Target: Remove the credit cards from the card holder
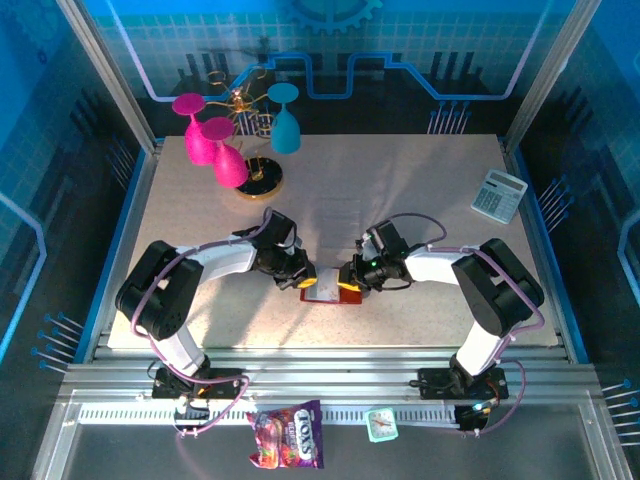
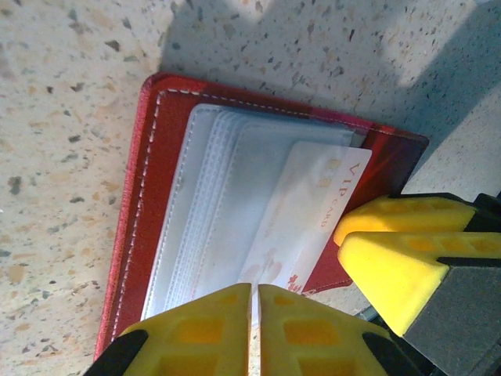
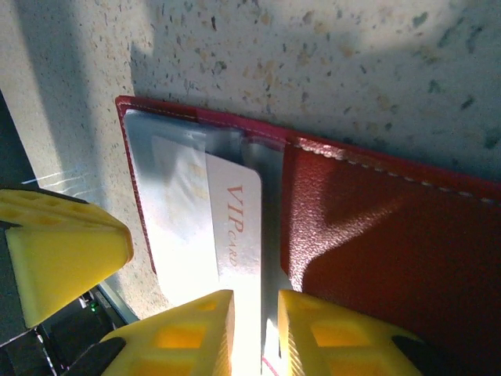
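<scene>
The red card holder [image 1: 322, 296] lies open on the speckled table between my two grippers. In the left wrist view its red cover [image 2: 149, 196] frames clear sleeves, and a whitish credit card [image 2: 313, 211] printed "VIP card" sticks partway out of a sleeve. My left gripper [image 2: 254, 294] is shut, its tips over the near edge of the sleeves and the card. My right gripper [image 3: 256, 301] stands narrowly open over the same card [image 3: 235, 219], beside the red flap [image 3: 376, 235]. In the top view the left gripper [image 1: 305, 278] and right gripper [image 1: 347, 278] almost touch.
A grey-white calculator [image 1: 498, 195] lies at the far right. Two pink goblets [image 1: 218, 150] and a blue one [image 1: 285, 125] hang upside down on a gold rack [image 1: 260, 180] at the back left. A candy bag [image 1: 285, 450] and a small packet [image 1: 380, 425] lie near the arm bases.
</scene>
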